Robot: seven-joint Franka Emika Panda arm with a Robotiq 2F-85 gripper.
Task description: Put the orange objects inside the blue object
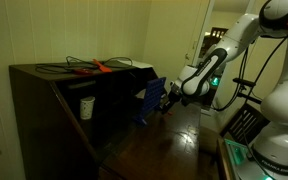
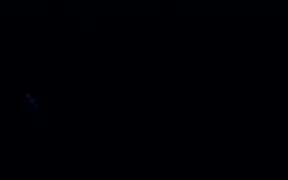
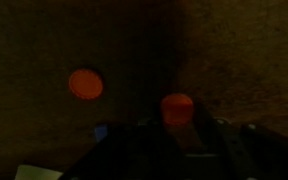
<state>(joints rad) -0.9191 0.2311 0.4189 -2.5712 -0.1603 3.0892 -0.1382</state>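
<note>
Evidently early: the fingers (image 3: 144,140) are closed, seemingly on one orange piece (image 3: 177,108), a second orange piece (image 3: 85,84) lies off to their side, neither yet in the blue grid board (image 1: 152,100) beside them.

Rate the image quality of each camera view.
In an exterior view the room is dim, yet the blue grid board stays readable; in an exterior view all is black except faint bluish specks; in the wrist view the orange pieces stand out against the dark wood, only slightly soft.
</note>
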